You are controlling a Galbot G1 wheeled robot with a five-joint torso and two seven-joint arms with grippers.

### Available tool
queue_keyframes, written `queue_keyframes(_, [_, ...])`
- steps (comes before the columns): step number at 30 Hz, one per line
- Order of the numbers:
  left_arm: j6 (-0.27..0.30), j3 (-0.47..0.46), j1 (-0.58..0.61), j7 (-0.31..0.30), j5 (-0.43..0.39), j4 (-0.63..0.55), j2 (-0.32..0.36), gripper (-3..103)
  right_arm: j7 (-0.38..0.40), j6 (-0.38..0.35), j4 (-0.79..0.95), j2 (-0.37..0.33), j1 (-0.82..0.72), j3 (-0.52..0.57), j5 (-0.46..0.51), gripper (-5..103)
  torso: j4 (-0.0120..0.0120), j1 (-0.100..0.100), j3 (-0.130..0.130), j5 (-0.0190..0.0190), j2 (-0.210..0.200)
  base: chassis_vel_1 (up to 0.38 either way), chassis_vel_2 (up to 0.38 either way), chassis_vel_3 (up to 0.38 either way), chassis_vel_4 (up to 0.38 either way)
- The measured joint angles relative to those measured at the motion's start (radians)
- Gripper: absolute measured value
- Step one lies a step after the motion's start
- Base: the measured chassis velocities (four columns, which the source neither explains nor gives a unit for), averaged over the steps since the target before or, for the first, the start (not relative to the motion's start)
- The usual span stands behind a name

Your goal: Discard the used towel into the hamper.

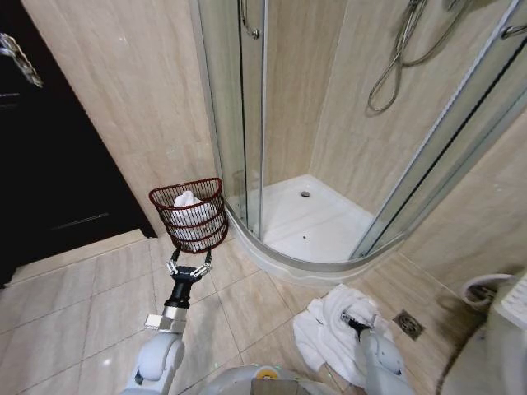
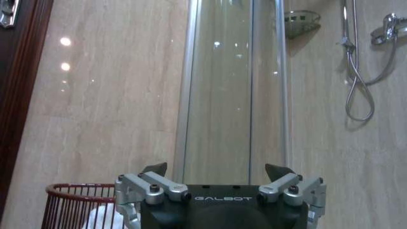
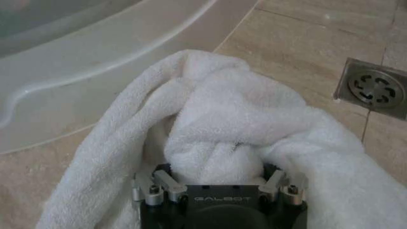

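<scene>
Towel [image 3: 235,119] bunched between right claw's open fingers — drain [image 3: 376,88] beside

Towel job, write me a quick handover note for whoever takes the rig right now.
Right gripper: down on the floor, closing on a bunched fold of the white towel, which lies beside the shower base near the floor drain.
Left gripper: open, empty, just in front of the hamper.
Hamper: against the wall by the shower door, already holding white cloth.
Done: towel reached.
Left: grip it, lift it, carry it to the hamper, drop it in.
</scene>
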Motion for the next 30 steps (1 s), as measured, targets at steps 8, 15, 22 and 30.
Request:
queue_keyframes(8, [-0.003, -0.002, 0.002, 0.0, -0.011, 0.0, 0.001, 100, -0.01, 0.0, 0.01, 0.007, -0.009, 0.004, 0.007, 66, 0.0001, 0.0, 0.0, 0.0005, 0.0, 0.0, 0.0, 0.0, 0.0])
queue_keyframes(15, [-0.003, -0.006, 0.003, 0.0, -0.016, -0.004, 0.004, 100, -0.019, 0.003, 0.012, 0.013, -0.014, 0.013, 0.011, 48, 0.0002, 0.0, 0.0, 0.0004, 0.0, 0.0, 0.0, 0.0, 0.0])
queue_keyframes(22, [-0.003, 0.003, 0.006, 0.001, -0.014, -0.01, -0.001, 100, -0.013, 0.049, 0.039, 0.014, -0.048, 0.014, 0.026, 32, 0.0006, 0.0, 0.0, 0.0017, 0.0, 0.0, 0.0, 0.0, 0.0])
queue_keyframes(30, [-0.006, 0.016, 0.004, 0.004, -0.008, -0.009, -0.012, 100, 0.005, 0.375, 0.193, 0.055, -0.163, 0.007, -0.074, 27, 0.0001, 0.0, 0.0, 0.0009, 0.0, 0.0, 0.0, 0.0, 0.0])
